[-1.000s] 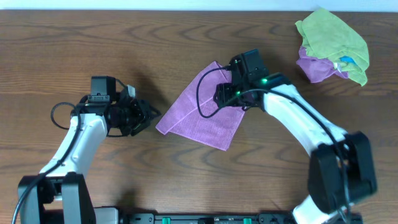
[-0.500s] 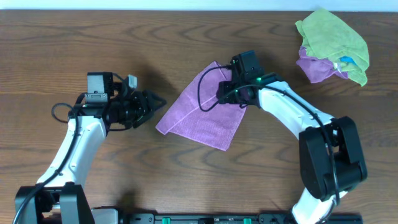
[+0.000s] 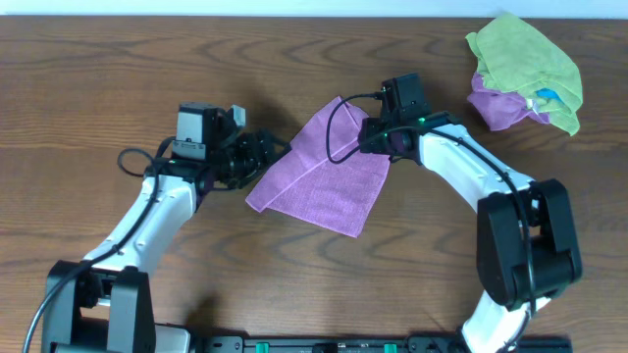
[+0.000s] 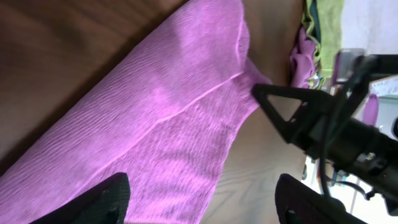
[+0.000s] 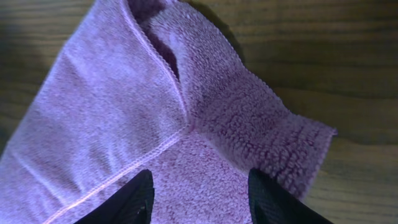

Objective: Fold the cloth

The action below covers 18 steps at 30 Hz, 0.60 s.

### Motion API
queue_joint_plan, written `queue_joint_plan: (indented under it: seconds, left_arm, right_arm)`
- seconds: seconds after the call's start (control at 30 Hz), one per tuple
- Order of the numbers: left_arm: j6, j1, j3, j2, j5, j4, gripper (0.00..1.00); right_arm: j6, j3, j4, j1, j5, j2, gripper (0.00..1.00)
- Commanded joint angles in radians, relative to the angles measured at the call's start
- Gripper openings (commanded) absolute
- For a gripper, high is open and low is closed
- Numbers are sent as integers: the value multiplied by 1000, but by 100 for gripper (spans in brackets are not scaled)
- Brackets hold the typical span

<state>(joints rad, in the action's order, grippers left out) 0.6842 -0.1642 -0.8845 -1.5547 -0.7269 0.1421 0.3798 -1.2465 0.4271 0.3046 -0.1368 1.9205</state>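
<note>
The purple cloth (image 3: 324, 176) lies partly folded in the middle of the worktop. The left gripper (image 3: 269, 153) hovers at its left edge, jaws wide. The right gripper (image 3: 375, 139) is over its far right corner, jaws spread and gripping nothing. A green cloth (image 3: 525, 54) is bunched at the far right.

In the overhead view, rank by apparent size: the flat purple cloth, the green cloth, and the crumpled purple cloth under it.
1. flat purple cloth
2. green cloth
3. crumpled purple cloth, though the green one partly covers it
</note>
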Motion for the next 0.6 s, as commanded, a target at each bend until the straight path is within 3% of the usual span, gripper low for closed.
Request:
queue_joint_plan:
  seconds: [0.0, 0.27, 0.57]
  left_arm:
    - [71, -32, -22, -32, 32, -42, 79]
    - [170, -85, -22, -138, 68, -212, 78]
    - [213, -114, -22, -222, 140, -297, 80]
  right_arm:
    - [17, 2, 0, -7, 18, 41, 49]
    - [28, 2, 3, -8, 61, 67, 44]
    - [28, 2, 2, -11, 82, 67, 42]
